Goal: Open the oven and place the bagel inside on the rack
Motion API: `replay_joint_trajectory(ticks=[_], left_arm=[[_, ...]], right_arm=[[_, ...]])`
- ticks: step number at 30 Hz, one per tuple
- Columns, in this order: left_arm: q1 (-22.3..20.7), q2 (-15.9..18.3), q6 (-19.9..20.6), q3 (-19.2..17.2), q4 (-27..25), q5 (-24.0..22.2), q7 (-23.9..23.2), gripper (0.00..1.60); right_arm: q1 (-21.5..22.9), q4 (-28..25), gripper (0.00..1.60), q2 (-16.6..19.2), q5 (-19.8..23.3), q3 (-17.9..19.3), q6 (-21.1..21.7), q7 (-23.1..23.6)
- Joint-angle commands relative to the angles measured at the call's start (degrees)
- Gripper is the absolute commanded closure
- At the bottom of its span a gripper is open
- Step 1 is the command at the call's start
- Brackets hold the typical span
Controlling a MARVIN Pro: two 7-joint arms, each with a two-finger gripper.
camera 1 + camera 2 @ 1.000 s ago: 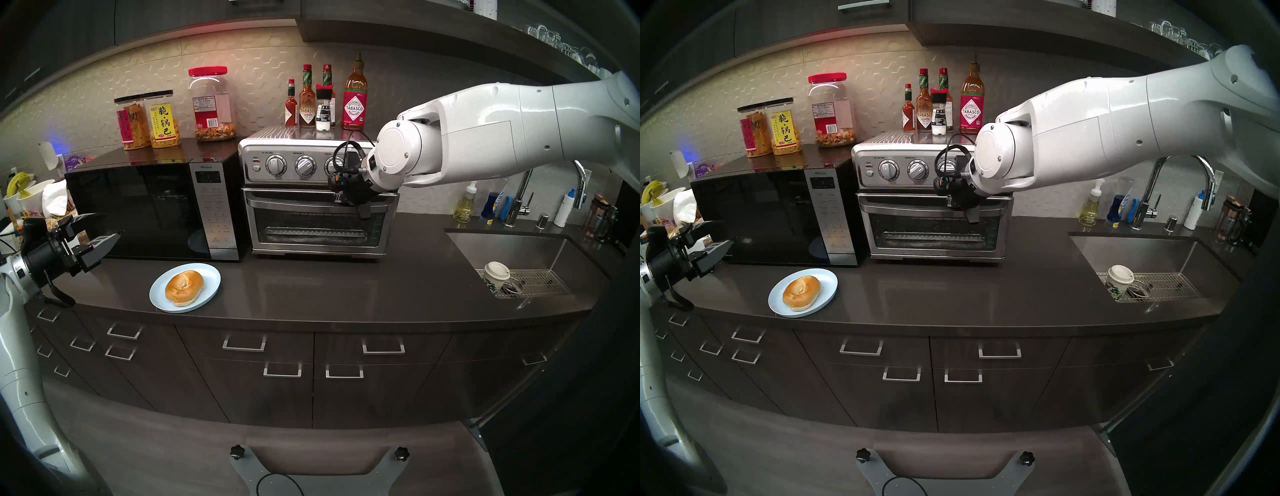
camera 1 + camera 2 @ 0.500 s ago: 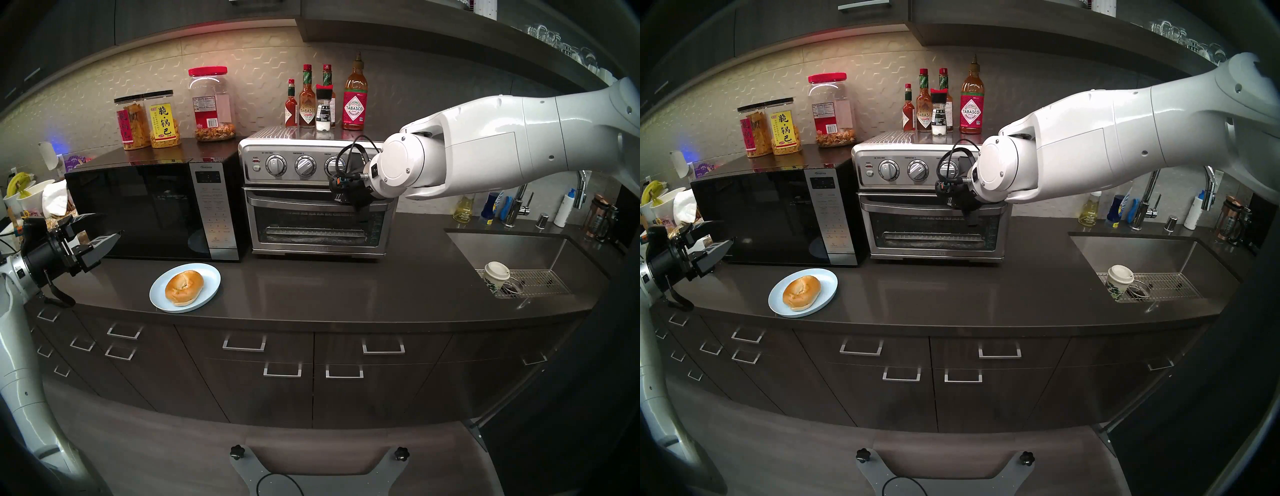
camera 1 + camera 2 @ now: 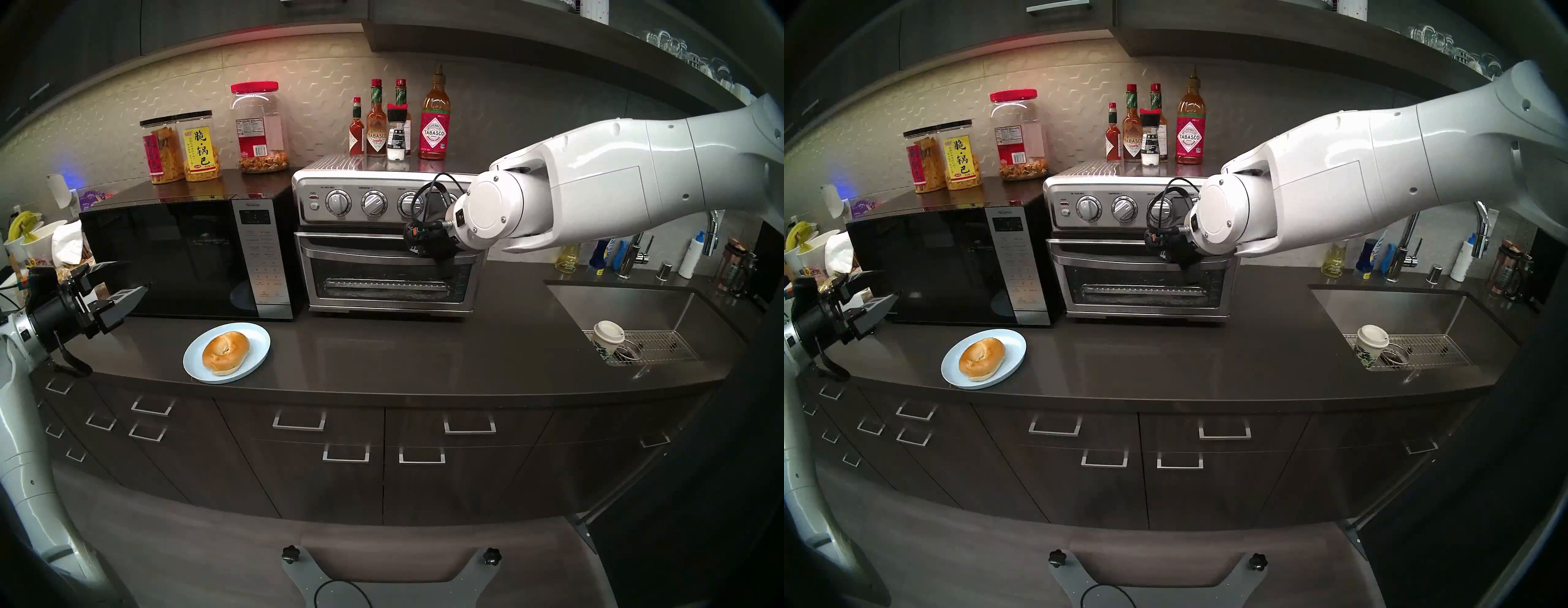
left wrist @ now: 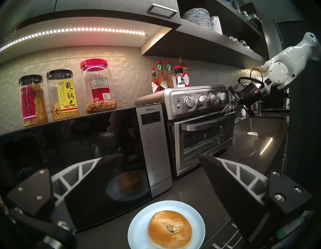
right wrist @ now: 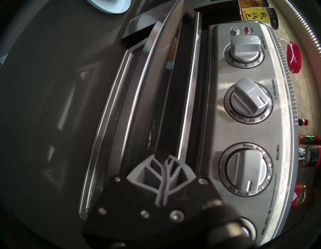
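The brushed-steel oven stands at the back of the counter, right of the microwave. Its glass door is tipped out a crack at the top. My right gripper is shut, its fingertips tucked behind the right part of the bar handle; it also shows in the left wrist view. The bagel lies on a pale blue plate near the counter's front. My left gripper is open and empty, left of the plate. I can make out the rack through the glass.
A black microwave carries snack jars. Sauce bottles stand on the oven. A foil-lined tray with a slotted rail shows through the door. The sink, with a paper cup, is at the right.
My right arm has moved only a little with the gripper behind the handle. The oven door has gone from shut to slightly ajar at the top. The left arm has not moved.
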Motion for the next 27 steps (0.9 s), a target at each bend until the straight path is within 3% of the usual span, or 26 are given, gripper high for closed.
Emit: replay_joint_trajectory(ticks=[1,17,27], left_arm=[[-0.33,0.25,-0.10,-0.13,-0.50,-0.18,-0.09,0.00],[-0.34,0.24,-0.09,-0.12,-0.46,-0.12,-0.09,0.00],[-0.35,0.23,-0.09,-0.12,-0.46,-0.09,-0.10,0.00]], right_arm=[[-5.92,-4.47,1.60,-0.30,-0.01,-5.42,1.31,2.62],[-4.41,-8.75,1.60,-0.15,1.50,-8.95,0.98,-1.49],[-3.42,-11.69,1.60,1.23,3.20,-11.95,0.22,-6.83]])
